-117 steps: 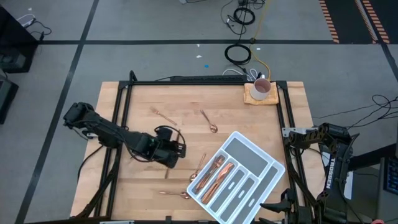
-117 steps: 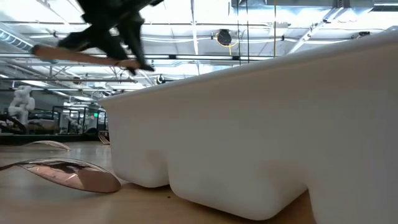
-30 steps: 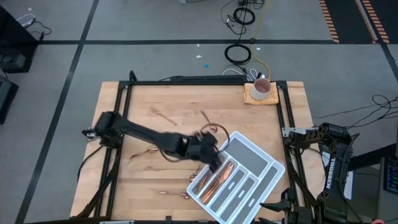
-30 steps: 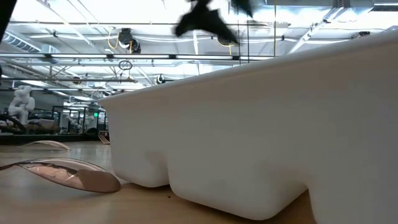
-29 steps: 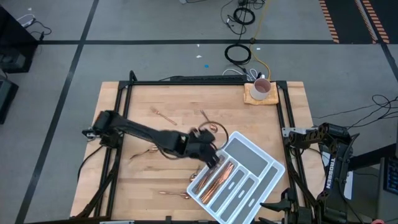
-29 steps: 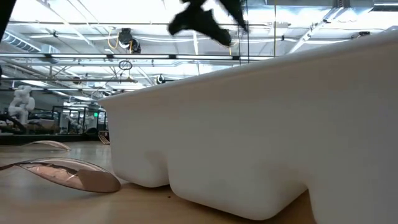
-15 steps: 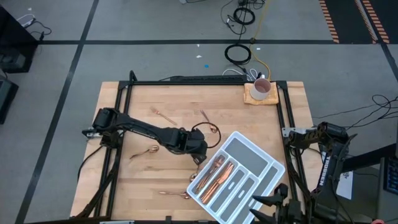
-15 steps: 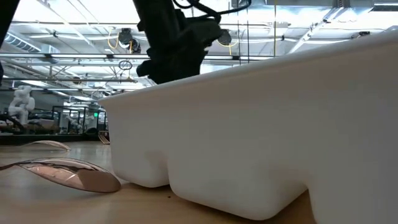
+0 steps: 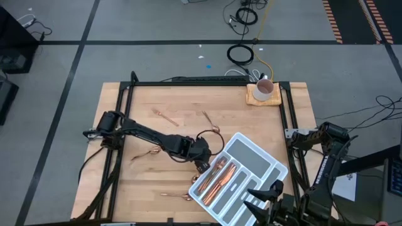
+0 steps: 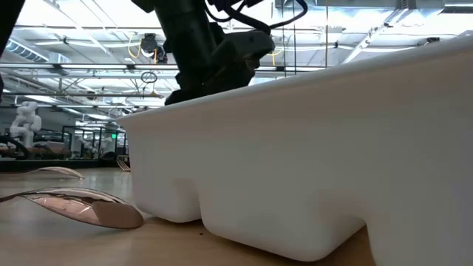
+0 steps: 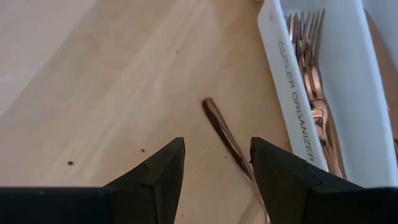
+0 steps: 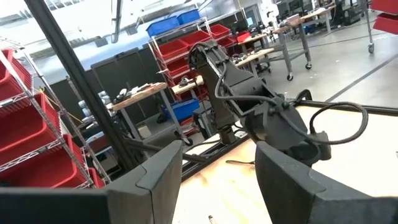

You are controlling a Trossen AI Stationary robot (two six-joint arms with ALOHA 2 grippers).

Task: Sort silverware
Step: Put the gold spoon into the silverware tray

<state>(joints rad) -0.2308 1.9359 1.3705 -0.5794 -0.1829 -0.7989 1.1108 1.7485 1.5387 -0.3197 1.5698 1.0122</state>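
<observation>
Left pincer [image 11: 214, 171] low, fingers apart, empty, right pincer [image 12: 217, 180] raised, parted

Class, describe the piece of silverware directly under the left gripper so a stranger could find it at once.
Start at the white cutlery organizer on the wooden table. Just outside its left wall, where the left gripper hangs open, lies a slim copper handle on bare wood. Unlike the forks beside it, it is outside the tray.
</observation>
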